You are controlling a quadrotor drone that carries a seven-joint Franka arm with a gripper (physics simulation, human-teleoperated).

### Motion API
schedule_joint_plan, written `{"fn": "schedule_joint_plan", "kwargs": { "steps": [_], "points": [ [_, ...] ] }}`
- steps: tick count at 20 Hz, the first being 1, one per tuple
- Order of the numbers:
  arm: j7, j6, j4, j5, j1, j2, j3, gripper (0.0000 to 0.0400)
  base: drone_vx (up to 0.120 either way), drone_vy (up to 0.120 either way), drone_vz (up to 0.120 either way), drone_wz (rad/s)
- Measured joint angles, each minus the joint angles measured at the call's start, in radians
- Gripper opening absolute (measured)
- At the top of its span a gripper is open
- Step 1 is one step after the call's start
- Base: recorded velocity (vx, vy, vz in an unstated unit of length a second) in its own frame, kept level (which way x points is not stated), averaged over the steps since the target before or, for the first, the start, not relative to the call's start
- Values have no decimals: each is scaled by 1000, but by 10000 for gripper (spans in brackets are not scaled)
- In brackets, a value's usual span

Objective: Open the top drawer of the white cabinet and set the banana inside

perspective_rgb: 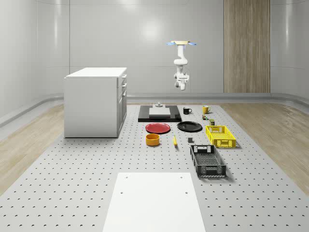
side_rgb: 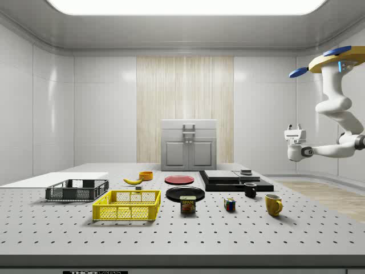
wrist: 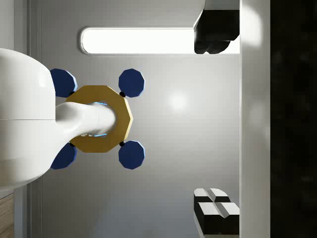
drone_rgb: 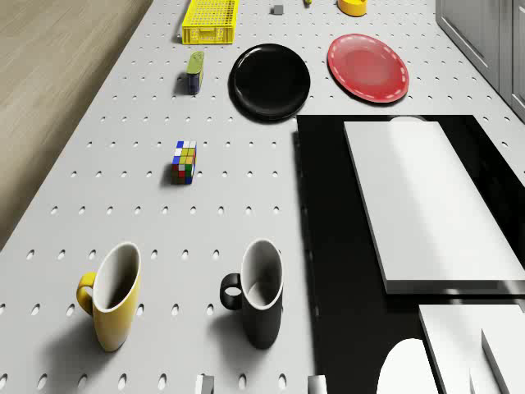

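Nothing is done yet: the drone (perspective_rgb: 182,44) is hovering high at upper centre of the whole-scene view, its gripper (perspective_rgb: 182,86), fingers' spread impossible to tell, hanging far from the boxy white cabinet (perspective_rgb: 94,102) at centre-left, whose drawers are sitting flush, and the small yellow banana (perspective_rgb: 175,140) is lying on the table at centre.

Drone (perspective_rgb: 182,44) hovers high in the air, rotors level; the arm (side_rgb: 336,108) hangs beneath it, bending down, then folding at the elbow toward the side view's left; the gripper (side_rgb: 293,135) sits at the end of a near-horizontal forearm, well below the drone body; fingers (wrist: 216,208) appear parted, a clear gap between them.
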Motion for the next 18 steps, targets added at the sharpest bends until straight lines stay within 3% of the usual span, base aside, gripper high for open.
{"fn": "schedule_joint_plan", "kwargs": {
  "steps": [9,18],
  "points": [
    [-2,-135,189,1,-4,47,2,400,0,0,0,0],
    [-3,-187,283,2,-6,82,3,400,0,0,0,0]
  ]
}}
